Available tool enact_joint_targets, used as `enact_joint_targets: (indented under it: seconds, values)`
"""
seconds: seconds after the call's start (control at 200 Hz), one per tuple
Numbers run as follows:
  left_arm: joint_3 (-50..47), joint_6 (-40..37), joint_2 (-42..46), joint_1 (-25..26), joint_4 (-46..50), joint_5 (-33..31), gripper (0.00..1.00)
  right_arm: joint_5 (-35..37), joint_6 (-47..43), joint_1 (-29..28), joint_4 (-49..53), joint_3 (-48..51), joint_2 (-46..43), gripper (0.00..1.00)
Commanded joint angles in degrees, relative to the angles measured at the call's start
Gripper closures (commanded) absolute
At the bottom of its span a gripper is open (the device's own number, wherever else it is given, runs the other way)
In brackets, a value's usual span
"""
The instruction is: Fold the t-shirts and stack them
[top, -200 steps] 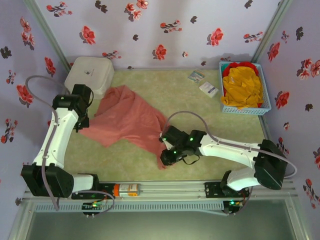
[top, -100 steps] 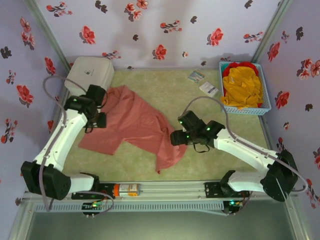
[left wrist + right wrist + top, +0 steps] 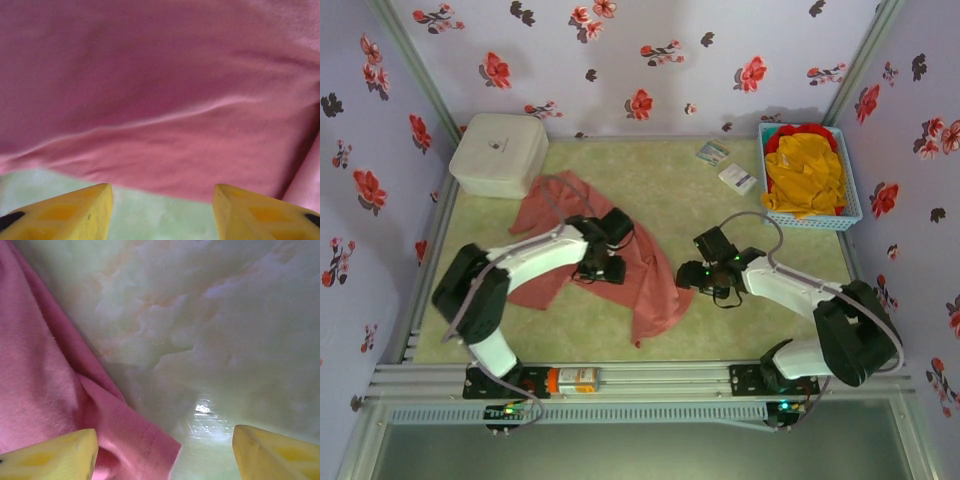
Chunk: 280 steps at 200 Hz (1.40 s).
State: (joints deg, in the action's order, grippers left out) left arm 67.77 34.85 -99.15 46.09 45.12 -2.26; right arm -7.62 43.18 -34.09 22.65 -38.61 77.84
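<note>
We judged nothing folded yet: the pink shirt [image 3: 645, 285] lay crumpled by the left gripper [image 3: 605, 270] and right gripper [image 3: 692, 278] (jaws apart, empty), other shirts [image 3: 805, 175] in the basket [image 3: 850, 215].

The left arm is folded at the elbow, and its white forearm is laid out rightward toward the middle. The left claw [image 3: 607, 268] is pointed downward, and its yellow fingers [image 3: 75, 210] are held apart. The right arm is bent sharply at its elbow and its forearm is reached leftward. The right claw [image 3: 698, 275] is held low, facing the left one, with its fingers [image 3: 60, 452] spread wide.
</note>
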Motion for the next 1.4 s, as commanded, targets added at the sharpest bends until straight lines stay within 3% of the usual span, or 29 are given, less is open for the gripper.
enact_joint_targets:
  seconds: [0.0,0.165,0.26,0.32,0.415,0.46,0.625,0.97,1.205,1.3,1.395]
  values:
    - [4.5,-0.1,-5.9,1.8,1.3,-1.9,0.45,-0.4,3.9,0.7,-5.0,1.8,-0.3,0.29]
    - [6.1,-0.4,-11.5,3.4,1.2,-1.9,0.48,-0.9,4.9,1.7,-5.9,4.0,-2.7,0.28]
    - [6.1,-0.6,-13.7,3.4,1.4,-1.9,0.55,-3.4,4.9,2.8,-7.1,4.6,-2.4,0.28]
    - [6.2,-0.9,-14.3,3.3,2.3,-2.4,0.65,-4.9,4.6,3.1,-8.9,5.0,-1.9,0.28]
    - [5.4,-0.9,-12.7,3.0,3.6,-3.5,0.93,-8.1,4.5,3.1,-13.1,5.1,-0.7,0.29]
    - [5.1,-0.9,-11.2,2.7,4.3,-4.1,0.98,-9.5,4.8,3.1,-14.9,5.0,0.2,0.30]
    - [4.9,-0.9,-6.0,1.5,7.0,-5.6,0.99,-16.3,5.7,1.8,-22.0,3.9,5.1,0.33]
    - [4.4,-2.0,-2.4,-1.3,9.4,-5.6,1.00,-20.7,6.5,-3.9,-24.6,3.3,9.1,0.39]
    - [4.2,-2.8,-2.0,-2.7,9.5,-5.6,1.00,-21.5,8.4,-9.0,-25.3,5.9,7.0,0.32]
    - [4.2,-3.0,-1.9,-3.0,9.7,-5.7,1.00,-19.3,8.4,-10.2,-24.7,6.9,6.4,0.44]
    - [4.0,-3.8,-0.9,-3.9,10.1,-6.2,1.00,-17.8,8.2,-10.2,-24.6,7.4,6.7,0.65]
